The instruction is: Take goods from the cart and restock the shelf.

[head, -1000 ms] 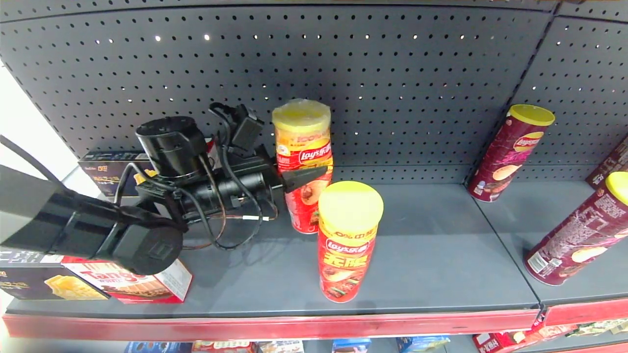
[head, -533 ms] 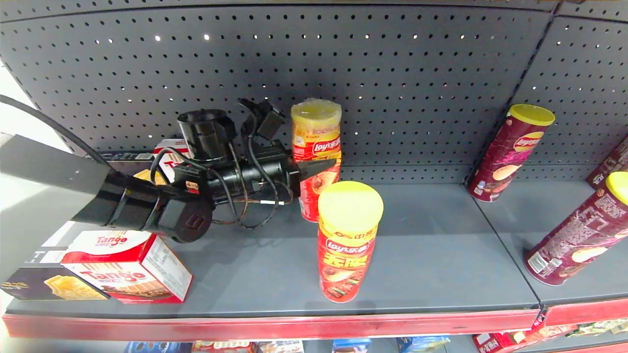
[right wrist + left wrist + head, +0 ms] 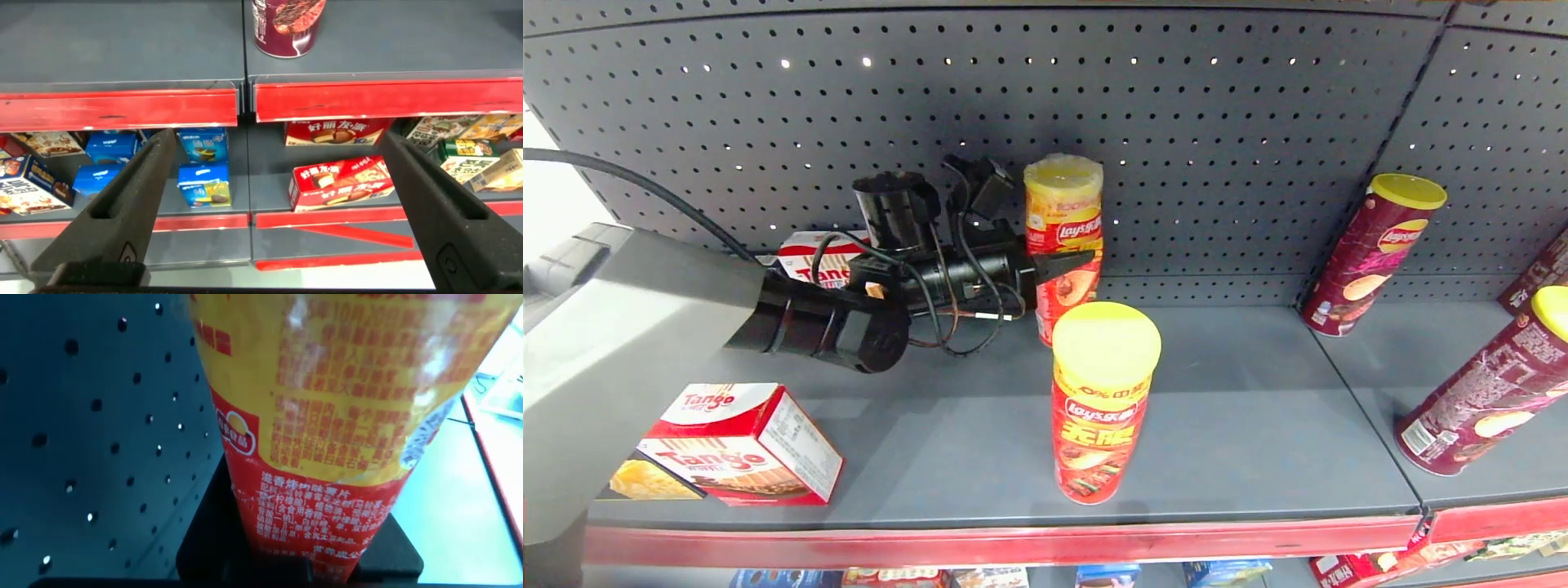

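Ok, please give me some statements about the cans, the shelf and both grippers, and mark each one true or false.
1. The left gripper is shut on a red can with a yellow lid. True.
2. The front red can lies on its side. False: it stands upright on the shelf.
3. The right gripper grips a box. False: it is open and holds nothing.
4. A purple can is on the shelf to the right of both red cans. True.

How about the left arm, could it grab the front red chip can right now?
Probably not yet: its left gripper is shut on a second chip can by the pegboard. The front can itself stands unobstructed.
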`<state>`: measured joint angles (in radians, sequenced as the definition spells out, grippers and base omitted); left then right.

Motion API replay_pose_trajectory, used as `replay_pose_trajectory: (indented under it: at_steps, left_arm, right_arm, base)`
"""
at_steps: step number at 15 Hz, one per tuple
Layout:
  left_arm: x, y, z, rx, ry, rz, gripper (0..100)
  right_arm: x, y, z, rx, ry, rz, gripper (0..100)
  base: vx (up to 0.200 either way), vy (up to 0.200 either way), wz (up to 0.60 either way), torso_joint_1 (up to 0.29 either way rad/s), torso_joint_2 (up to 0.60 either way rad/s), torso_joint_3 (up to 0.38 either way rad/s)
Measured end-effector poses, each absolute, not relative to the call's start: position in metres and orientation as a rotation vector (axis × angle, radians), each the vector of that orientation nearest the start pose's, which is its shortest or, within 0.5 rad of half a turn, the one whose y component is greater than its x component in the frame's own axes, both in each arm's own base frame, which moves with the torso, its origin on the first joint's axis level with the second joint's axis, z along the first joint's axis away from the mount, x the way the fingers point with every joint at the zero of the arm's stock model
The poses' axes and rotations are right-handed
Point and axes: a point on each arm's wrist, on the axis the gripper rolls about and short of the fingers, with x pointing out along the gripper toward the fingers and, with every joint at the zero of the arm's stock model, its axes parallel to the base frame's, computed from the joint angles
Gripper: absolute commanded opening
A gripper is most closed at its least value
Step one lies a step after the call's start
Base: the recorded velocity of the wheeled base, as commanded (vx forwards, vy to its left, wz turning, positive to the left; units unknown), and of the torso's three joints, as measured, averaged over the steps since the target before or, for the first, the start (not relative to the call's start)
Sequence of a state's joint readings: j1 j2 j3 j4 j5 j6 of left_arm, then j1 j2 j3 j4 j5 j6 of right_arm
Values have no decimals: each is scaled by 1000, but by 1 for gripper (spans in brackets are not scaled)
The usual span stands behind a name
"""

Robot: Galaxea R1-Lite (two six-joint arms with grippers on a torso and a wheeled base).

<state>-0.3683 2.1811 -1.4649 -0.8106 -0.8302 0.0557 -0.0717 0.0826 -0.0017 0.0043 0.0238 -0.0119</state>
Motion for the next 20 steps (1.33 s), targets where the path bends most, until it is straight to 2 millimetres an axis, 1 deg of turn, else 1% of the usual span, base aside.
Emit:
replay_pose_trajectory:
  at_steps: [3, 7, 12, 14, 18, 19, 20]
  left_arm:
    - [420, -180, 192, 69, -105, -1196, 0]
    - [426, -182, 185, 67, -93, -1196, 0]
    - [431, -182, 177, 71, -90, -1191, 0]
    - [435, -178, 175, 82, -94, -1180, 0]
    - [438, -177, 171, 82, -92, -1176, 0]
    - [438, -177, 171, 82, -92, -1176, 100]
    - [438, -177, 170, 80, -86, -1176, 100]
  right_arm:
    - [-17, 2, 77, -8, 86, -48, 100]
    - [-17, 2, 77, -8, 86, -47, 100]
    - [-16, 2, 77, -8, 87, -47, 100]
    - [-16, 2, 77, -8, 87, -47, 100]
    - [-16, 2, 77, -8, 87, -47, 100]
    - [-16, 2, 77, -8, 87, -47, 100]
    - [-16, 2, 77, -8, 87, -47, 100]
  base:
    - [0, 0, 0, 0, 0, 0]
    - [0, 0, 0, 0, 0, 0]
    - [0, 0, 0, 0, 0, 0]
    - [0, 0, 0, 0, 0, 0]
    - [0, 0, 0, 0, 0, 0]
    - [0, 0, 0, 0, 0, 0]
    - [0, 0, 0, 0, 0, 0]
